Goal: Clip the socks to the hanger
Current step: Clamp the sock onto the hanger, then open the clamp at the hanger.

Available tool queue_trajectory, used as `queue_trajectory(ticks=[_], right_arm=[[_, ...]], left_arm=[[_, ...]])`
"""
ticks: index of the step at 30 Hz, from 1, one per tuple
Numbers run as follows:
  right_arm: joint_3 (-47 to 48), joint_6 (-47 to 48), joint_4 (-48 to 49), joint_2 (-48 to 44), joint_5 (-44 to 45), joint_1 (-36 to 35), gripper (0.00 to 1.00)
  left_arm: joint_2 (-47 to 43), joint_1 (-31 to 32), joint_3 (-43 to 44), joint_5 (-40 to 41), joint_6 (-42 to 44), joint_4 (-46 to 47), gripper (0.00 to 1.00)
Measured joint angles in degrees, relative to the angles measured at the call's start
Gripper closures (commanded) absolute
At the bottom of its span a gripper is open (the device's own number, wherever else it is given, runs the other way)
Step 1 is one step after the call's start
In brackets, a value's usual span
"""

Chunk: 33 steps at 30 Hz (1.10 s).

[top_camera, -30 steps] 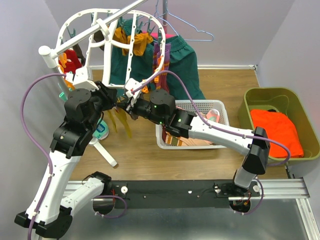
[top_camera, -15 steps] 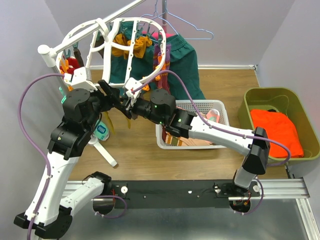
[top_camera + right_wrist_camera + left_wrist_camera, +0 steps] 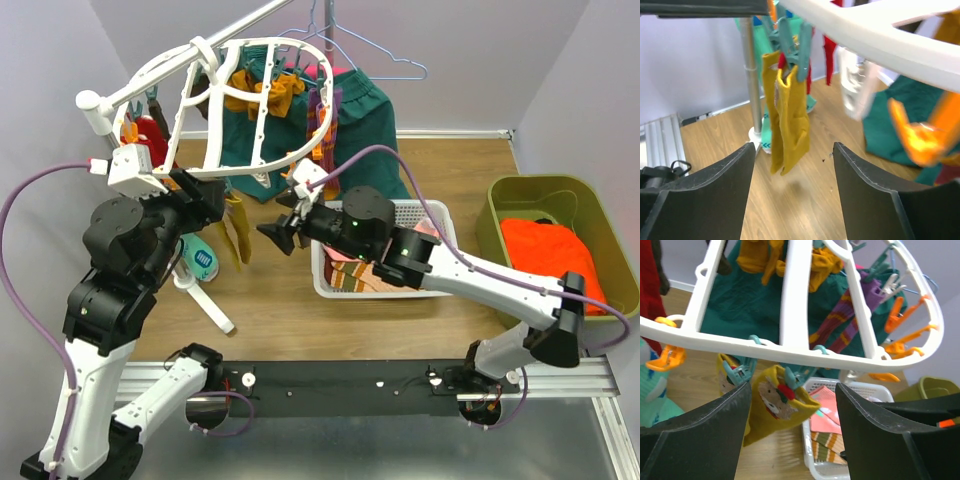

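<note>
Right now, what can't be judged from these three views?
- Top view: the right arm covers most of the white basket, so socks left inside cannot be counted.
- Top view: the left fingers partly hide the clip holding the mustard sock.
- Right wrist view: the orange clip is blurred; whether it grips anything is unclear.
- Left wrist view: the red sock is cut off by the left edge.

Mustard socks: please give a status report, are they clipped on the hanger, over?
Left fingers open, empty; right fingers open, empty. Mustard socks hang from teal clips under hanger. Nothing in the way.
</note>
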<state>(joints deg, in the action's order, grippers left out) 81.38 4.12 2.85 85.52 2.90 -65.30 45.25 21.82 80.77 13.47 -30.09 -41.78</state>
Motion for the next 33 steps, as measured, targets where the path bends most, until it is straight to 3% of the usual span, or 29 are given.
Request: queue_trajectory(ticks=[7,18,25,33], right_arm=[[-5.86,-0.9,-2.47,-6.99,5.88,0.0,0.28],[-13.11,-1.14,0.59,-10.8,10.64,0.0,0.29],[-16.96,-1.07,8.7,-12.11,10.25,0.79,0.33],[-16.96,-1.99,16.37,-9.53,2.56,5.57,0.33]], left_arm=[[-0.24,0.0,1.53,-6.4,-1.73,0.13,0.26],[1.09,0.5,-0.87,-15.54,-6.16,6.29,0.29],[3.56,6.05,-1.86,-15.23,-7.63,9.51,0.29],[6.19,12.7,-1.86,-7.48,-8.55,10.84,0.3]])
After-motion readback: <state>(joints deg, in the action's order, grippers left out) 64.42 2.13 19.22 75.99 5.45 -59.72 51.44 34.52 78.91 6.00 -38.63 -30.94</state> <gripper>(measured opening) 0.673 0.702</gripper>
